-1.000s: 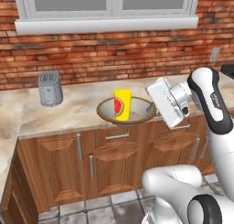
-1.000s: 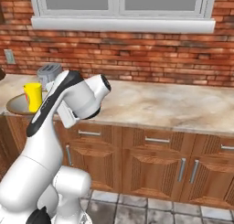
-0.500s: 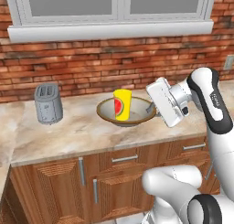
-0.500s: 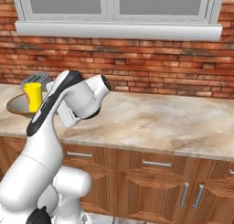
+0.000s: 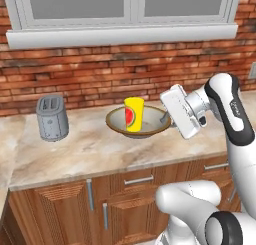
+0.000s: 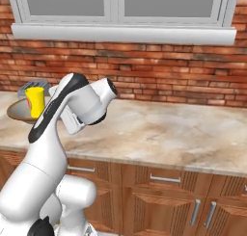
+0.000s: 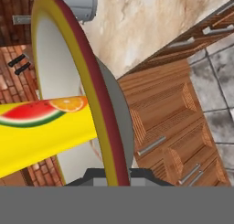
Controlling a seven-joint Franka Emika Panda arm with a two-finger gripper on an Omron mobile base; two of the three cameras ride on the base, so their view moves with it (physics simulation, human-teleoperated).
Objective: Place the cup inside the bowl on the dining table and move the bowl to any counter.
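Bowl (image 5: 141,124): over counter (image 5: 90,151), rim pinched at its 3 o'clock edge by narrow claw (image 5: 165,120). Cup (image 5: 133,114): upright inside bowl. Toaster (image 5: 52,118): at 9 o'clock, apart.

The bowl (image 5: 141,123) is wide and shallow, pale tan-grey inside with a darker rim, and its near edge runs straight down between the fingers (image 7: 98,178) — they close on that rim from both sides. It sits roughly level over the marble-patterned bench (image 5: 90,149), in front of the brick wall. The cup (image 5: 133,115) stands upright inside it — a small yellow tumbler with a red watermelon slice on its side, well narrower than the bowl, set out past the fingers toward the bowl's middle.
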